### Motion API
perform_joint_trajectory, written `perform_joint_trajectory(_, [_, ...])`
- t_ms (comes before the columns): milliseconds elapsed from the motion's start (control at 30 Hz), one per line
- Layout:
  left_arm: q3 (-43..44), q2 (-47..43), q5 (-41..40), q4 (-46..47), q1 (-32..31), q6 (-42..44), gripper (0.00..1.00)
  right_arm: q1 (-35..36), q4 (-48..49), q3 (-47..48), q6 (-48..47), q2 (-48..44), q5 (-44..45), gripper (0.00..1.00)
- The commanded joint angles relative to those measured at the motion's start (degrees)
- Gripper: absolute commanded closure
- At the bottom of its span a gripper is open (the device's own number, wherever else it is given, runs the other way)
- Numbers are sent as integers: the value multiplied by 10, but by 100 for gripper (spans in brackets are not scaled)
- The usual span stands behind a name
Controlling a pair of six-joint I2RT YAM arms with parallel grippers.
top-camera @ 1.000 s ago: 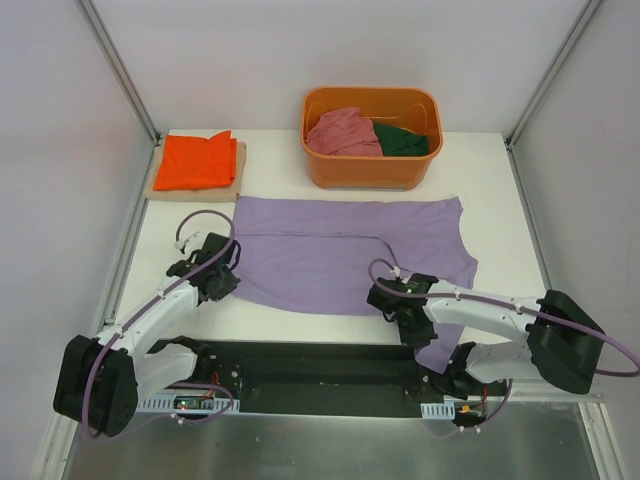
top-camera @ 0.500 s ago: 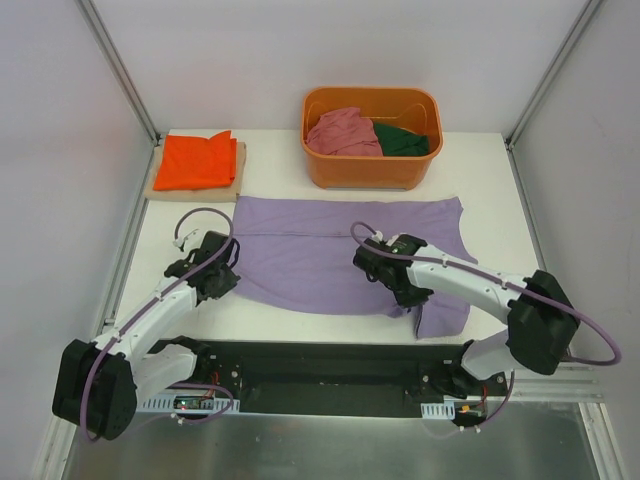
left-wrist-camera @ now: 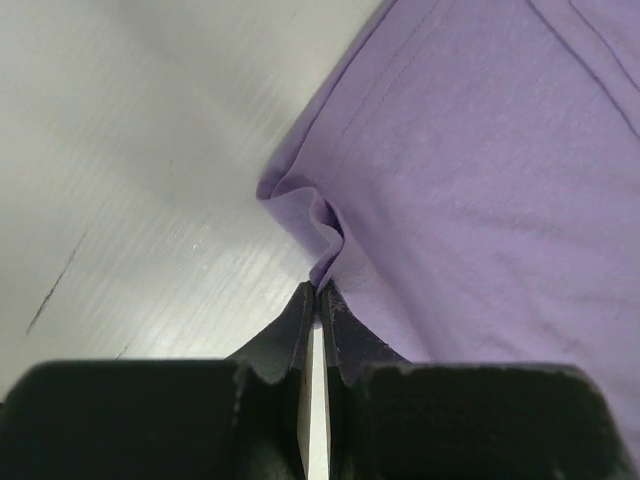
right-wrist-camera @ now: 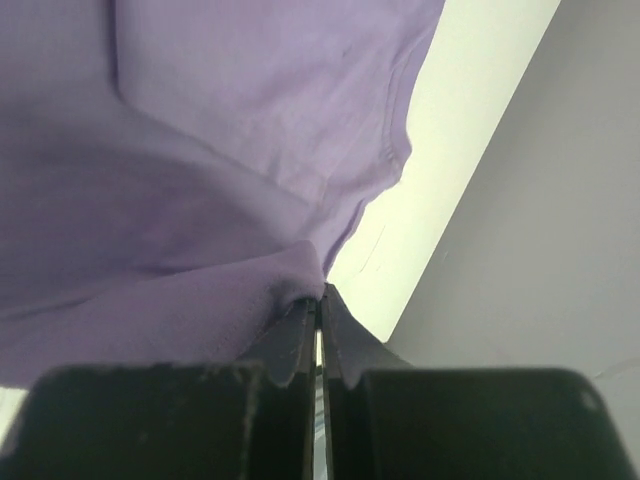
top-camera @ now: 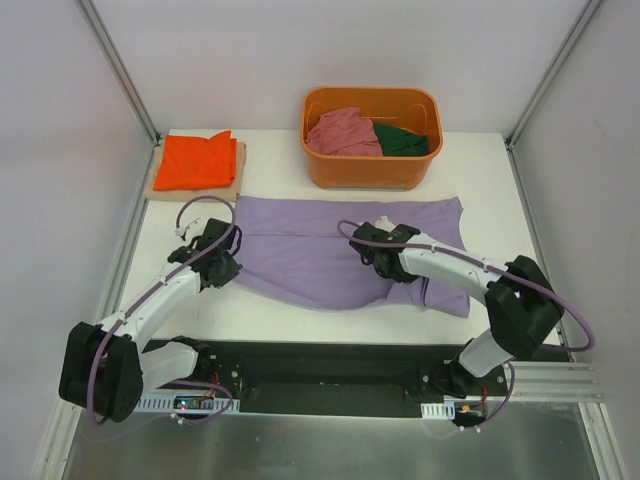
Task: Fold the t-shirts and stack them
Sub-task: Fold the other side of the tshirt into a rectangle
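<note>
Lying between the side edges of the worktop (top-camera: 485, 185), the soft lavender cloth t-shirt (top-camera: 300, 250) is pinched by both tightly closed jaws: left gripper (left-wrist-camera: 318, 298) at its left hem, right gripper (right-wrist-camera: 319, 303) apparently on a raised fold.

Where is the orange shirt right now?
In the top view, the folded orange t-shirt sits far back on the left, on a tan board, left of the orange tub.
</note>
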Motion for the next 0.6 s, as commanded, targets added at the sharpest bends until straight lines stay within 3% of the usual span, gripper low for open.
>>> perform_joint_trajectory(0, [31,18,-16,-4,22,8,100,-18,60,43,-89,20,45,100])
perform_joint_trajectory(567, [147,139,-37,-4,43,35,100,-90,109,159,-205,103,112,100])
